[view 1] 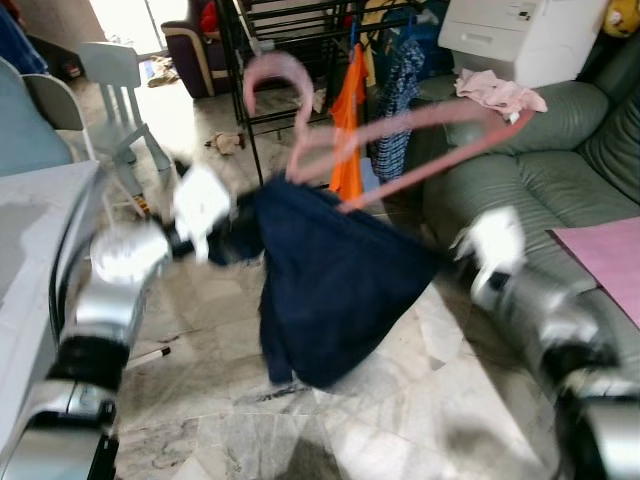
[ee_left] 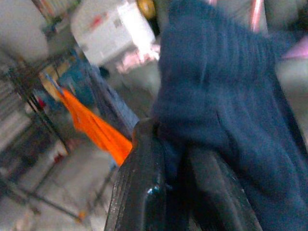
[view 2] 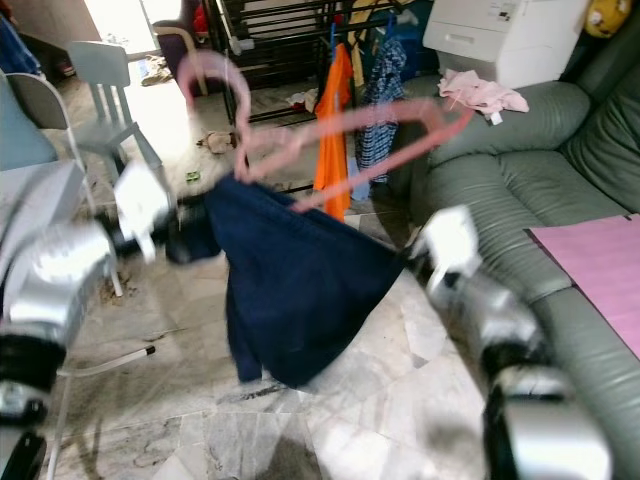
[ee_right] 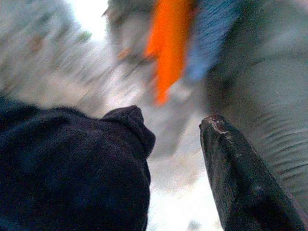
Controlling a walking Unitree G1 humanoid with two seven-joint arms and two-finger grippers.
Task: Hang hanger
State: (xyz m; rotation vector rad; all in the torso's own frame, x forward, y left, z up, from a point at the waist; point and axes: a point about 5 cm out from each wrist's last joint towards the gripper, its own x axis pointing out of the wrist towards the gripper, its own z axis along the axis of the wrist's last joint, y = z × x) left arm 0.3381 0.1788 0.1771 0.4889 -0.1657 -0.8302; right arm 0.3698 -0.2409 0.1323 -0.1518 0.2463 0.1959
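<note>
Between both arms; navy garment in left pincer; pink hanger above

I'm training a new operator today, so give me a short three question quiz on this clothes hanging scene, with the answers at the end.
1. True or false: the pink hanger already hangs on the black rack.
2. What colour is the garment on the hanger? A) navy B) white C) yellow
3. Fill in: the left pincer is shut on the ____.

Key
1. False: it is held up in front of the rack, tilted, above the marble floor.
2. A.
3. Garment: the left wrist view shows navy cloth pinched between the fingers. The right pincer is open beside the cloth.
</note>
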